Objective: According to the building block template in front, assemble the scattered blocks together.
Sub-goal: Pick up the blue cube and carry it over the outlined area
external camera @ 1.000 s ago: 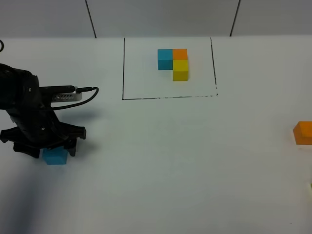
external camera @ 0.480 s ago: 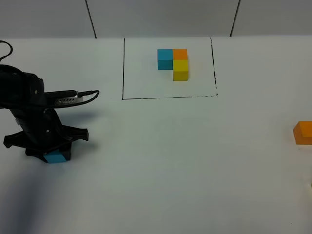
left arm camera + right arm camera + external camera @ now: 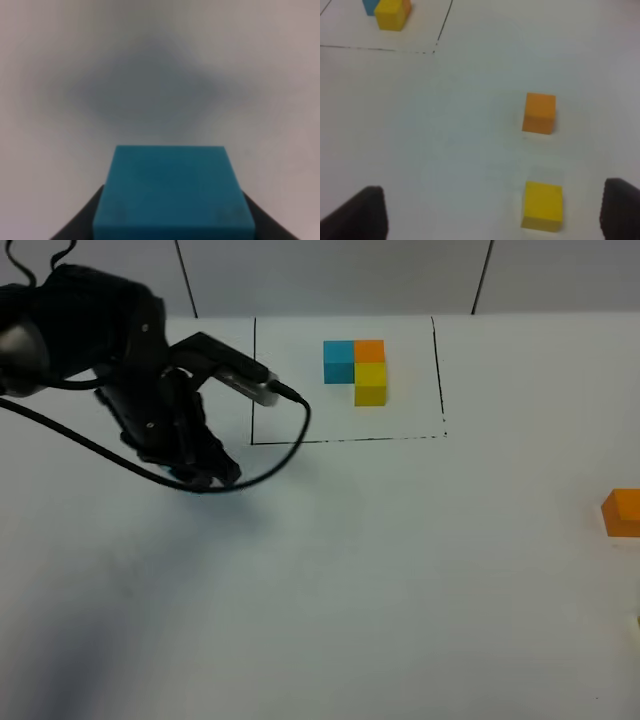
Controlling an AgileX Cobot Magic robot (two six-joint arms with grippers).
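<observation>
The building block template (image 3: 356, 370) is a tight blue, orange and yellow cube group inside a black drawn rectangle at the back; it also shows in the right wrist view (image 3: 387, 10). My left gripper (image 3: 205, 475) hangs above the table, left of the rectangle's front corner, shut on the blue cube (image 3: 172, 200), which the arm hides in the exterior view. Of the scattered blocks, the orange cube (image 3: 622, 512) (image 3: 539, 113) lies at the far right and the yellow cube (image 3: 542, 206) just nearer than it. My right gripper (image 3: 495, 200) is open above the table short of the yellow cube.
The left arm's black cable (image 3: 290, 440) loops across the rectangle's front-left corner. The white table (image 3: 400, 580) runs to a grey back wall (image 3: 330, 275). The right arm is outside the exterior view.
The left gripper shut on the blue cube at the table's left, lifted it and carried it back and to the right, towards the rectangle. The orange cube has not moved.
</observation>
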